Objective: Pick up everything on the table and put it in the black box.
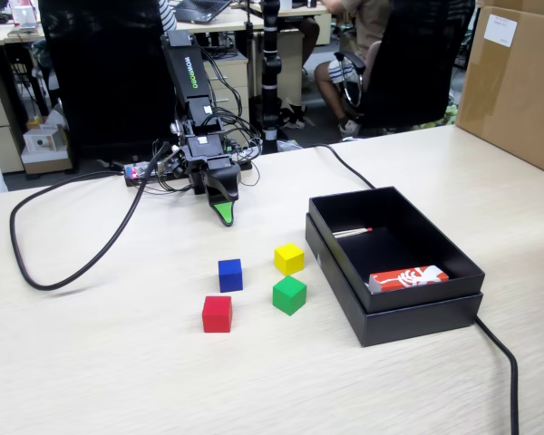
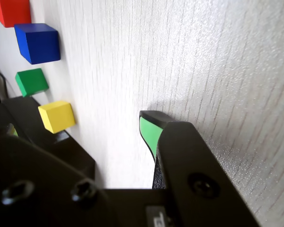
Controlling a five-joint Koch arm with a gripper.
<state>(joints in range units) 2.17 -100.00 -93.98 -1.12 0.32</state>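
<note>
Gripper (image 2: pixel 149 125) jaws overlapping, gap hidden; black box (image 1: pixel 408 317) beyond.

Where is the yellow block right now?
In the fixed view, the yellow cube sits on the table, just left of the black box, with the green cube in front of it and the blue cube to its left.

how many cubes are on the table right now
4, all clustered on the table left of the black box in the fixed view: yellow cube, blue cube, green cube, red cube. None inside the box.
</note>
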